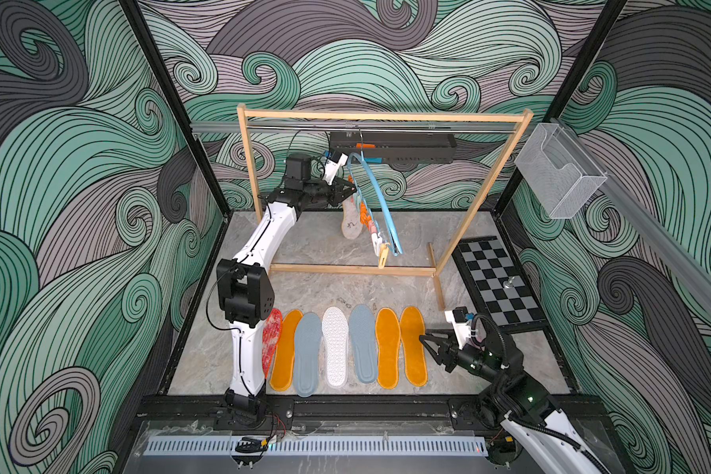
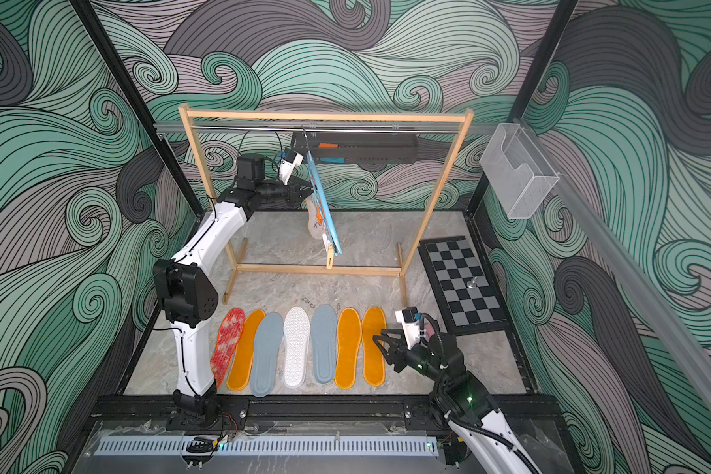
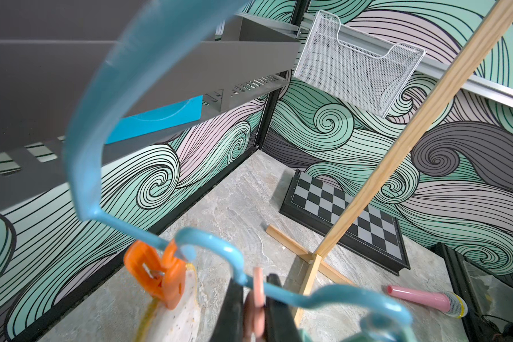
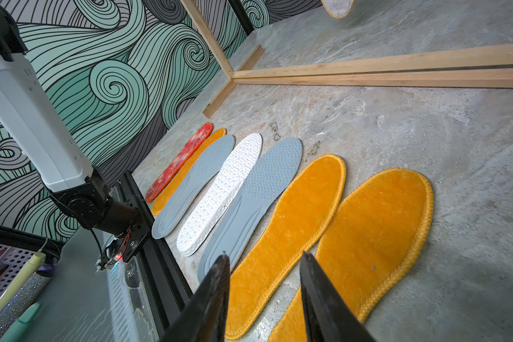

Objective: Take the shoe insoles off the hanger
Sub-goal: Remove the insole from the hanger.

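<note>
Felt insole (image 1: 350, 223), pale grey, is hanging from the hanger (image 1: 384, 205). An orange clip (image 3: 160, 275) is biting its upper end, and its lower end is dangling over the table (image 1: 386, 287). Hanger is light blue and arched, hanging by a thin hook under the top bar of the wooden rack (image 1: 382, 116). It is showing almost edge-on in a top view (image 2: 324, 205). Small orange, pink and white clips are running along its lower bar.

Left gripper (image 1: 352, 188) is reaching up against the hanger, pressed together on a pink clip (image 3: 256, 296) just beside the orange one. In the left wrist view the black fingers (image 3: 233, 308) are flanking that clip tightly.

Seven more insoles are lying flat, side by side, in a row near the front edge of the table. From the robot's left:
- mottled red-white insole (image 2: 228, 344)
- orange insole (image 1: 286, 353)
- grey-blue insole (image 1: 308, 353)
- white dotted insole (image 1: 335, 346)
- second grey-blue insole (image 1: 363, 342)
- second orange insole (image 1: 388, 349)
- third orange insole (image 1: 413, 346)

Right gripper (image 1: 427, 346) is hovering low just beside the third orange insole, jaws spread and holding nothing. In the right wrist view its tips are framing the two orange insoles at that end.

Chessboard (image 1: 497, 283) is lying to the robot's right of the rack. Pink toy microphone (image 3: 424, 299) is lying on the table near it. Mesh basket (image 1: 559, 176) is hanging on the right wall rail.
</note>
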